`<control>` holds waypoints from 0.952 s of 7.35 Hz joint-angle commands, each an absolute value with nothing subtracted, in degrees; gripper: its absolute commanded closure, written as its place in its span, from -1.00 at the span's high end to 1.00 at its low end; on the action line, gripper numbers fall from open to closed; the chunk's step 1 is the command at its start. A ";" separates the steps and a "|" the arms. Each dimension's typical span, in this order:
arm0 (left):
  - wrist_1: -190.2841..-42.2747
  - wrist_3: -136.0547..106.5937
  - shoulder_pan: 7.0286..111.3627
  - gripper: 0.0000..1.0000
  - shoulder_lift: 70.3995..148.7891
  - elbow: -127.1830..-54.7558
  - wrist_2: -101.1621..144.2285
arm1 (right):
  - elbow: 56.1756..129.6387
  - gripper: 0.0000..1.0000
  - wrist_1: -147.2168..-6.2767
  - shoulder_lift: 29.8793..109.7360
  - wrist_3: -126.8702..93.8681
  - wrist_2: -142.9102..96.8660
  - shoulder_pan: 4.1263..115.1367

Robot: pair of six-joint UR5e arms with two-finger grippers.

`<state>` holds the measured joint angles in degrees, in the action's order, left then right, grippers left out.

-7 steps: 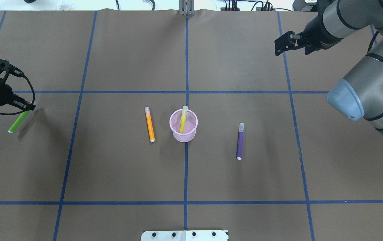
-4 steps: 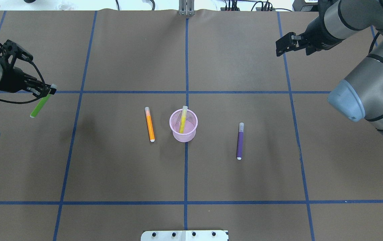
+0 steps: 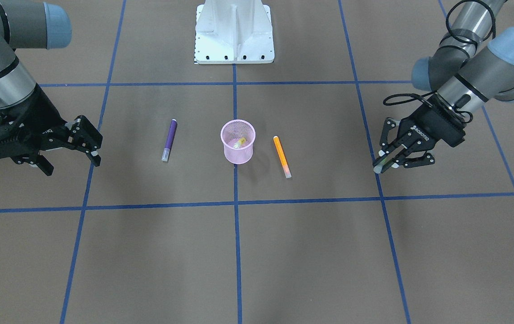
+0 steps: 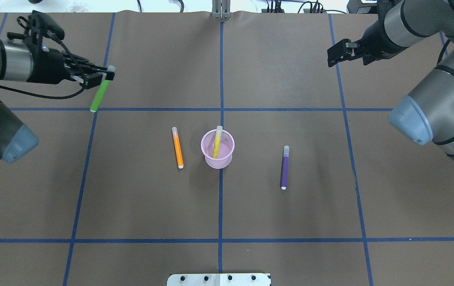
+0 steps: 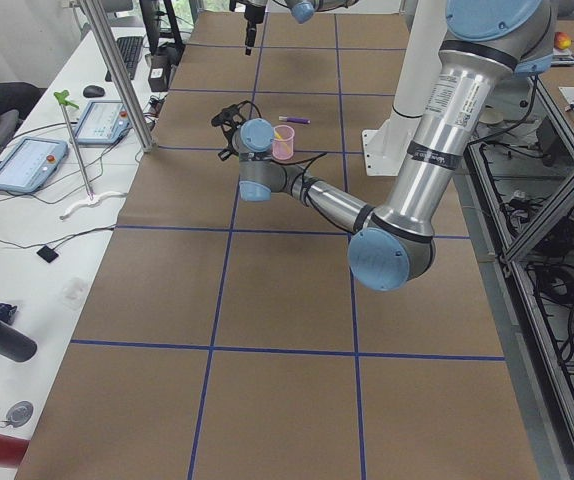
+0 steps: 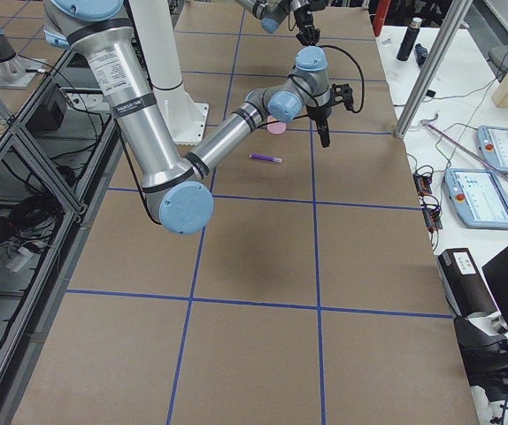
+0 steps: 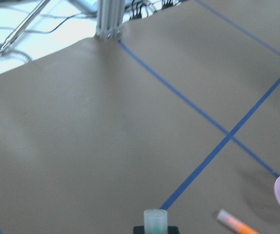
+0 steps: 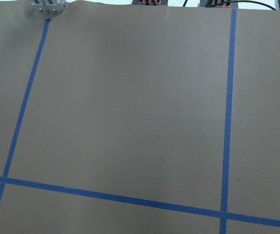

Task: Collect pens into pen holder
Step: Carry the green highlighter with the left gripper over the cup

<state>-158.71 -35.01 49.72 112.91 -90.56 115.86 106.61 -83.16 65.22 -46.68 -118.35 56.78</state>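
Your left gripper [image 4: 107,76] clamps the green pen [image 4: 99,95] at its cap end. Overhead shows the body, the wrist camera only the cap. The pen holder [image 4: 228,153] stands well apart. Your right gripper [image 3: 72,163] gapes open.

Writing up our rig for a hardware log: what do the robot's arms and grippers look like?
The left arm and right arm are silver-grey tubes with black bands and pale blue joint caps. The left gripper and right gripper are black two-fingered linkages, with white lettering on the left one's body. A black cable loops along the left wrist.
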 commanded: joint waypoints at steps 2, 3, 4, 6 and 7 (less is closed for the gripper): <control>-171.24 -35.77 33.80 -1.00 119.97 -90.00 94.73 | 106.52 1.00 -83.06 65.13 -46.76 -118.30 56.78; -177.39 -35.68 29.05 -1.00 120.06 -89.04 88.92 | 106.52 1.00 -82.97 65.13 -46.76 -118.30 56.78; -180.15 -35.60 27.26 -1.00 120.67 -87.55 85.81 | 106.61 1.00 -82.97 65.13 -46.76 -118.30 56.78; -185.07 -35.25 27.16 -1.00 122.08 -81.42 84.82 | 106.61 1.00 -82.97 65.04 -46.84 -118.30 56.69; -186.32 -35.16 27.16 -1.00 122.69 -79.82 84.81 | 106.61 1.00 -82.97 65.04 -46.85 -118.30 56.60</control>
